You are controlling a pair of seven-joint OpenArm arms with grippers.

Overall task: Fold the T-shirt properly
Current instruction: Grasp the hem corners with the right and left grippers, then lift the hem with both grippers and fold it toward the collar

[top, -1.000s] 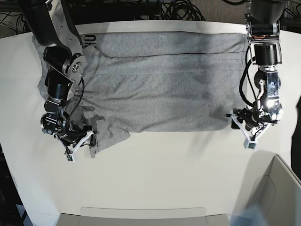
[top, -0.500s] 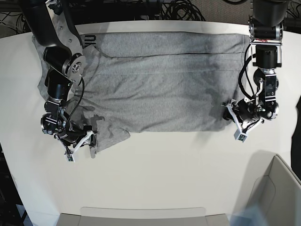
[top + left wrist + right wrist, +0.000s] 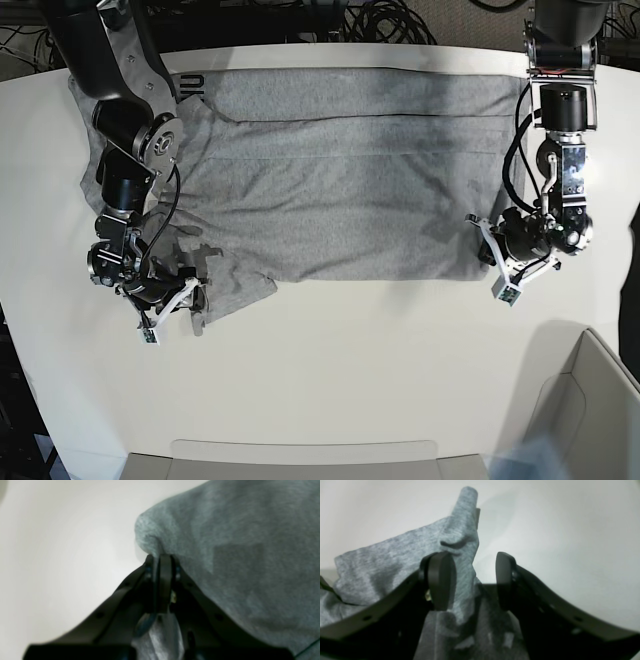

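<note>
The heather-grey T-shirt (image 3: 340, 190) lies spread flat across the white table (image 3: 350, 360), plain side up, with a crumpled sleeve at its lower left. My left gripper (image 3: 484, 256) sits at the shirt's lower right corner. In the left wrist view it (image 3: 162, 560) is shut on a pinched fold of the T-shirt (image 3: 237, 555). My right gripper (image 3: 197, 305) is at the crumpled sleeve. In the right wrist view it (image 3: 473, 580) stands open, and a ridge of the T-shirt (image 3: 382, 565) rises between its fingers (image 3: 440, 580), against the left one.
A white bin (image 3: 590, 410) stands at the lower right corner. A pale tray edge (image 3: 300, 455) runs along the table's front. Dark cables (image 3: 390, 20) lie behind the table's back edge.
My left gripper has slid leftwards onto the shirt's lower right corner and closed on it. The right arm has stayed in place, still open at the sleeve.
</note>
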